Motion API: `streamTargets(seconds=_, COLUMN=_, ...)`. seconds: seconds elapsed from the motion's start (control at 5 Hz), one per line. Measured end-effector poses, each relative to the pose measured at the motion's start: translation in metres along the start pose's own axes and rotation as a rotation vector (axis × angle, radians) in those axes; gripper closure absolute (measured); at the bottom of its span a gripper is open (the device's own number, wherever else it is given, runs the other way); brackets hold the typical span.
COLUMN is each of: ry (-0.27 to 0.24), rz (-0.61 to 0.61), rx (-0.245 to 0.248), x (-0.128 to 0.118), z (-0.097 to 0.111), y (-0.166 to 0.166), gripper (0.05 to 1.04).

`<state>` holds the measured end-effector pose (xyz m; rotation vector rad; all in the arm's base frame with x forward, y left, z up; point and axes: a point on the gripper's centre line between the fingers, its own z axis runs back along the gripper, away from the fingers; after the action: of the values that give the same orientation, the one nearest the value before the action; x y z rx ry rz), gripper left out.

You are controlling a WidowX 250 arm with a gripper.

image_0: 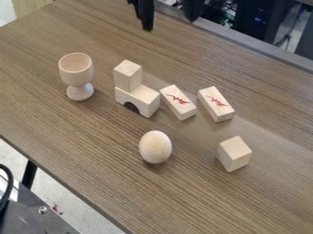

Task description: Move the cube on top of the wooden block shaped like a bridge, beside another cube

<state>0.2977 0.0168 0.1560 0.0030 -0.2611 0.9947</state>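
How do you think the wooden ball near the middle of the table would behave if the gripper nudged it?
The ball would probably roll, since its surface is rounded all over, and likely along a fairly straight path given its circular outline. Its smooth-looking, pale wood surface suggests it would keep its shape but might slip in a loose grasp.

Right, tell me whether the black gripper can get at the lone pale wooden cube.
Probably yes: the cube stands apart with nothing on top, though the gripper may need to clear a red-marked wooden block.
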Motion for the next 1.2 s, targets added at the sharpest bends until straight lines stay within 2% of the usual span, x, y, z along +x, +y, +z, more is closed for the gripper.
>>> streamTargets(seconds=0.6, ry=0.071, rz=-0.097, rx=-0.035, x=-0.063, z=-0.004, y=-0.010, gripper=0.085)
streamTargets(seconds=0.8, ry=0.080, rz=-0.079, rx=-0.042, x=-0.080, z=-0.010, y=-0.016, gripper=0.085)
streamTargets(seconds=1.2, ry=0.099, rz=-0.017, rx=-0.024, x=-0.107, z=-0.034, y=-0.029, gripper=0.085)
